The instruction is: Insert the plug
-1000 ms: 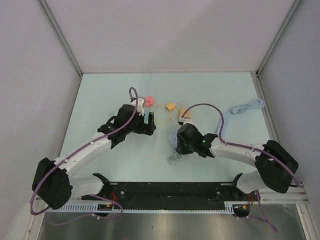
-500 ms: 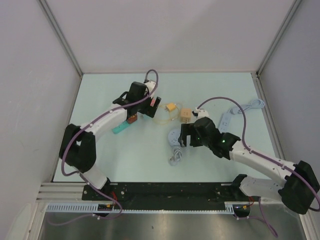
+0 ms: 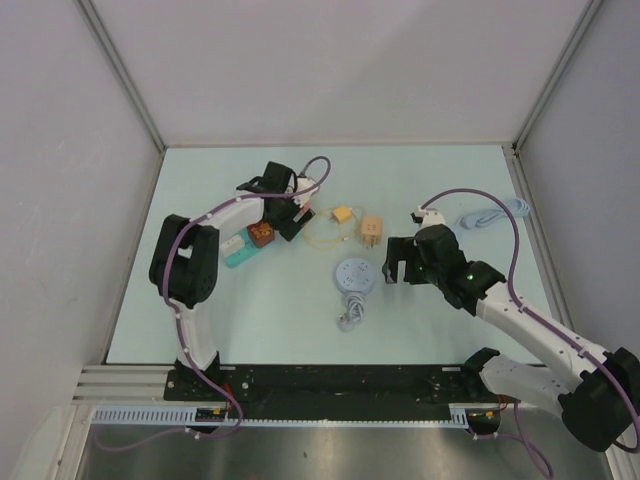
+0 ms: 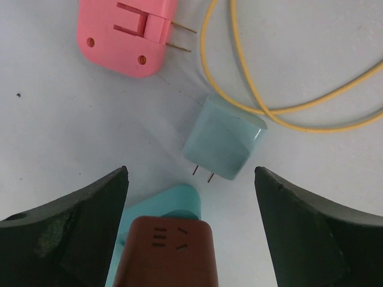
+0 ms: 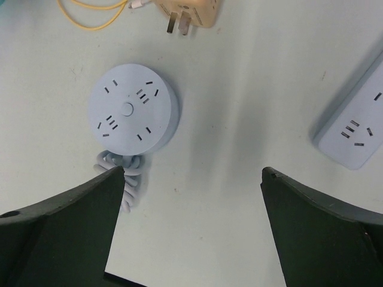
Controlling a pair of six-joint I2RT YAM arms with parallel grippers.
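Hovering with left claw (image 4: 190,179) spread wide, empty, lined up on the teal plug (image 4: 224,146) flat on the counter (image 4: 60,119) just ahead, prongs toward the claw. Holding right claw (image 5: 192,173) wide too, empty, above the bare counter right of the round socket hub (image 5: 133,110).

Overhead view spans the table (image 3: 450,190); both wrist views face down, close; right shares the round socket (image 3: 353,274).

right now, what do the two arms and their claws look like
The left arm and right arm have white links with bulky black joint housings, and a purple cable loops loosely along each. The left claw and right claw are black, each with two broad, matte, wedge-shaped fingers. A small green light glows near the right wrist.
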